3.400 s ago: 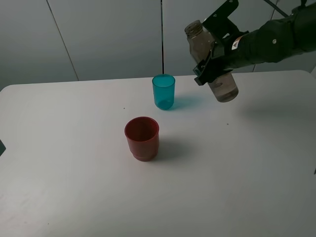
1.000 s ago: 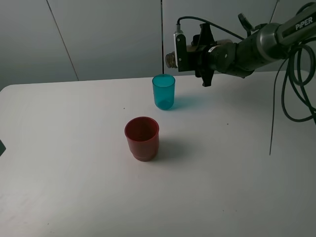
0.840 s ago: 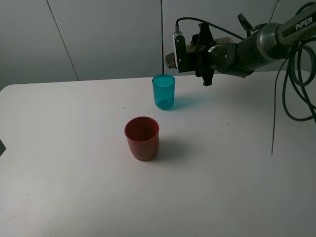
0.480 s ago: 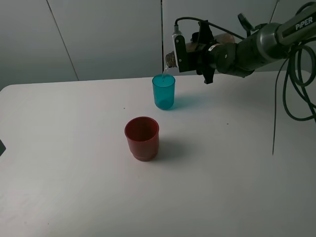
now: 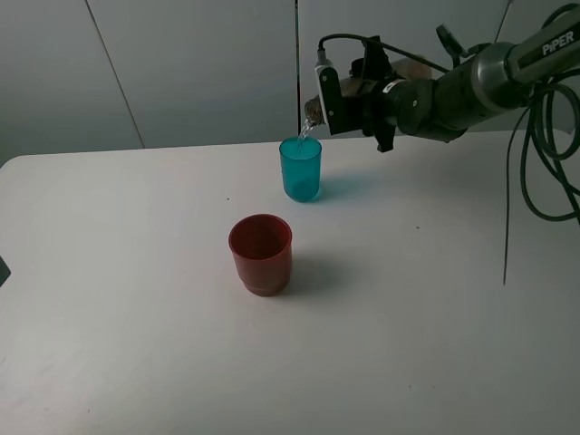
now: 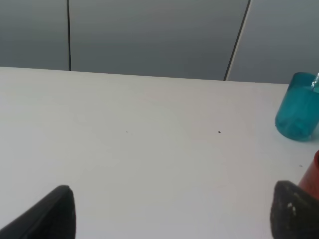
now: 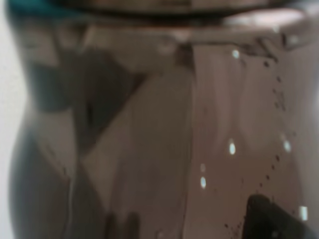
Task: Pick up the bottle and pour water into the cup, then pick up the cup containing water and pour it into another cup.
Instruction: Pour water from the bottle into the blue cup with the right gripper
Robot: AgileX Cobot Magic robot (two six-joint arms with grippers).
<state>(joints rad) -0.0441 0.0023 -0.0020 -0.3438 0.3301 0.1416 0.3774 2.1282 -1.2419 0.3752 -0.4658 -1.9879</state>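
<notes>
My right gripper (image 5: 361,96) is shut on the smoky grey-brown bottle (image 5: 314,111), held tipped on its side above the table. The bottle's open neck is just above the rim of the teal-blue cup (image 5: 300,169), and a thin stream of water runs from it into the cup. The bottle (image 7: 164,139) fills the right wrist view. The red cup (image 5: 261,254) stands upright in front of the teal cup, to its left. In the left wrist view my left gripper (image 6: 174,214) is open and empty, low over the table, with the teal cup (image 6: 297,113) far off to one side.
The white table (image 5: 136,344) carries only the two cups. Grey wall panels (image 5: 199,63) stand behind its far edge. Black cables (image 5: 535,154) hang from the right arm over the table's right side. An edge of the red cup (image 6: 314,172) shows in the left wrist view.
The right gripper carried the bottle left from beside the teal cup and tipped it level over the cup. Water then started to run into the cup.
</notes>
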